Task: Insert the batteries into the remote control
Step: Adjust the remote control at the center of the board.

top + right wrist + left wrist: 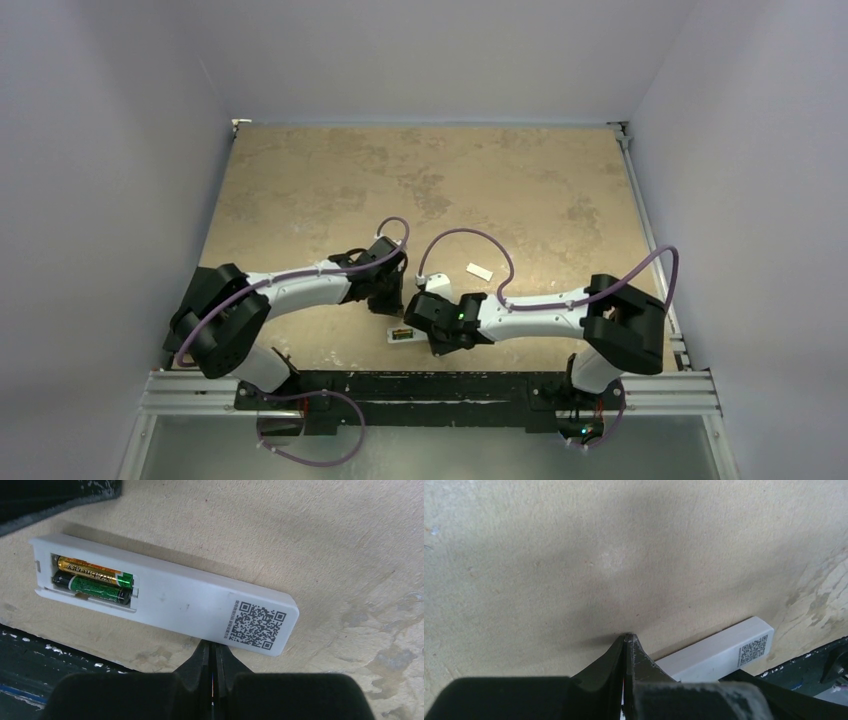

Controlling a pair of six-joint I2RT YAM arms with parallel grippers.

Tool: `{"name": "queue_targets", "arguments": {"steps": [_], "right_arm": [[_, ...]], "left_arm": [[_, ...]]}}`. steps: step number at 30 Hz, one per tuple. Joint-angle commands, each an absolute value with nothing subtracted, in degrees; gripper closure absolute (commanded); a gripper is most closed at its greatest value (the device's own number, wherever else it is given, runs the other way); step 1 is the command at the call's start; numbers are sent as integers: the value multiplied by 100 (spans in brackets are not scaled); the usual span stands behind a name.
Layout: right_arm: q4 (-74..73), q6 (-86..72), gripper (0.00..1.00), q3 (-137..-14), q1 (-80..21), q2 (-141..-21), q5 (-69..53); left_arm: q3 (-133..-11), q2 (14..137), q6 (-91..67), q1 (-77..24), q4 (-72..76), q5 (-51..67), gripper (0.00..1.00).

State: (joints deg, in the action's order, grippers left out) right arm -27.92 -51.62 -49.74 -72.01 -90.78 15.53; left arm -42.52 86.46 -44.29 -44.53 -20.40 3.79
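1. Your right gripper (212,652), fingers pressed together on nothing, sits just beside the long edge of the remote control (165,597), near the QR label (257,625). A shove from there could skid the remote away from the near edge of the worktop (350,540), which lies close by.
2. The recess is uncovered, so a tilt or knock could spill the batteries (92,580). A small white strip (480,271) lies apart on the worktop; whether it is the cover cannot be told.
3. Your left gripper (627,637), likewise pressed together and empty, hangs low near the remote's battery end, where a careless sweep could clip it.
4. The slim white remote lies flat, back up, between the two grippers. The gold battery (90,570) and the dark green battery (95,589) rest side by side in the recess and look seated.
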Motion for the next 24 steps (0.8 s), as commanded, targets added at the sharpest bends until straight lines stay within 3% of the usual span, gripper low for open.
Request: {"name": "queue_targets", "arguments": {"steps": [1, 24], "right_arm": [[-2798, -5247, 100, -5180, -7145, -9170, 2057], [-2375, -4390, 100, -5705, -6406, -9666, 1827]], "left_arm": [[-4045, 8555, -4286, -4587, -2092, 518, 100], [-3227, 7742, -4786, -4874, -1987, 797, 100]]}}
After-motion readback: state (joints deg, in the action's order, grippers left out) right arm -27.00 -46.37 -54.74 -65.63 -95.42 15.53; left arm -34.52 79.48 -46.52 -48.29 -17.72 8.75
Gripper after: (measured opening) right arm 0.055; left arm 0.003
